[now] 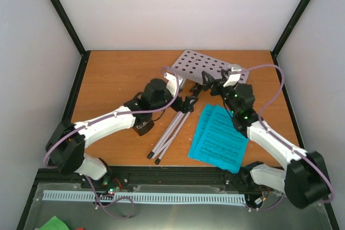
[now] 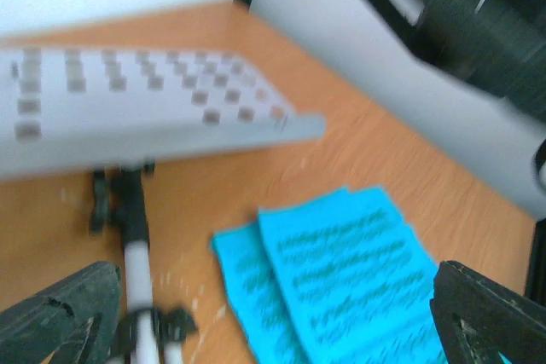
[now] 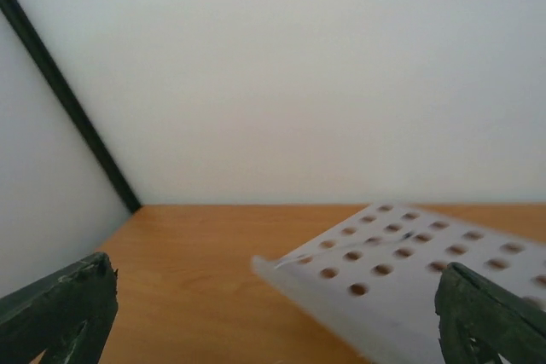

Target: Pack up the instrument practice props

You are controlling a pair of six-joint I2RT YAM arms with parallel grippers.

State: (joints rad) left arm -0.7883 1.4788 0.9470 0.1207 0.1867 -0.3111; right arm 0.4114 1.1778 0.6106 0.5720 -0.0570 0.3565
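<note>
The grey music stand lies folded on the table, its perforated tray (image 1: pixel 202 67) at the back and its legs (image 1: pixel 168 136) pointing toward me. Two cyan sheet-music pages (image 1: pixel 218 138) lie flat to the right of the legs. My left gripper (image 1: pixel 173 78) is open by the tray's left edge. In the left wrist view its fingers (image 2: pixel 60 317) stand wide apart above the pages (image 2: pixel 341 270), holding nothing, with the tray (image 2: pixel 128 112) and pole (image 2: pixel 136 253) beyond. My right gripper (image 1: pixel 232 76) is open over the middle of the tray's front edge. Its fingers (image 3: pixel 490 317) are spread, and the tray (image 3: pixel 409 270) is just ahead.
A small black object (image 1: pixel 143 127) lies partly hidden under my left forearm. White walls with black corner posts (image 1: pixel 64 14) close in the table on three sides. A white slotted rail (image 1: pixel 140 196) runs along the near edge.
</note>
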